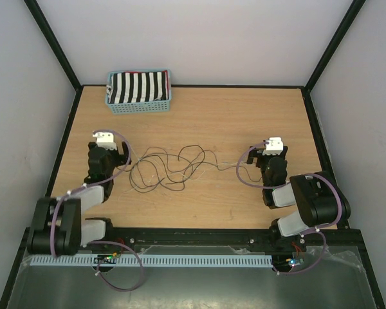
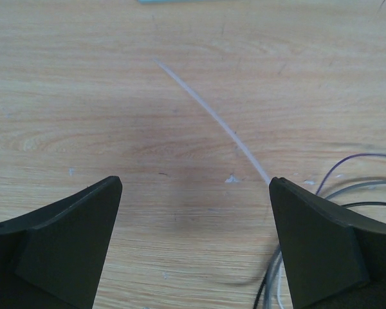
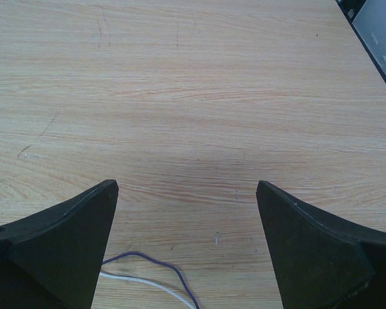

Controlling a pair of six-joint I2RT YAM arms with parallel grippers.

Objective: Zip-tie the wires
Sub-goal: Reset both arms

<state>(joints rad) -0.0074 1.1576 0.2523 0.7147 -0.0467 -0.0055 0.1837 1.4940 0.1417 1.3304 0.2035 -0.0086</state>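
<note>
Both pincers stand fully open and hold nothing: the left pincer point(image 2: 196, 183) hangs low over bare wood with its jaws spread wide, and the right pincer point(image 3: 186, 183) does the same nearer the counter's right edge. The wires point(image 1: 170, 168) lie loose in flat, sprawling loops about the middle of the counter point(image 1: 212, 116), between the two arms; a few strands reach the left pincer's right finger. A pale thin strip point(image 2: 212, 112) runs away from that finger toward the far edge, and I cannot tell whether it is the tie or another wire. The likely trouble is the thinness: strands lying flat on the wood may slip under closing fingers, or only one may get pinched while the rest stay spread. The pale strip barely shows against the grain, so a grasp could miss it. A purple strand point(image 3: 148, 257) by the right pincer could get snagged. The basket point(image 1: 139, 92) in the far left corner is well apart
</note>
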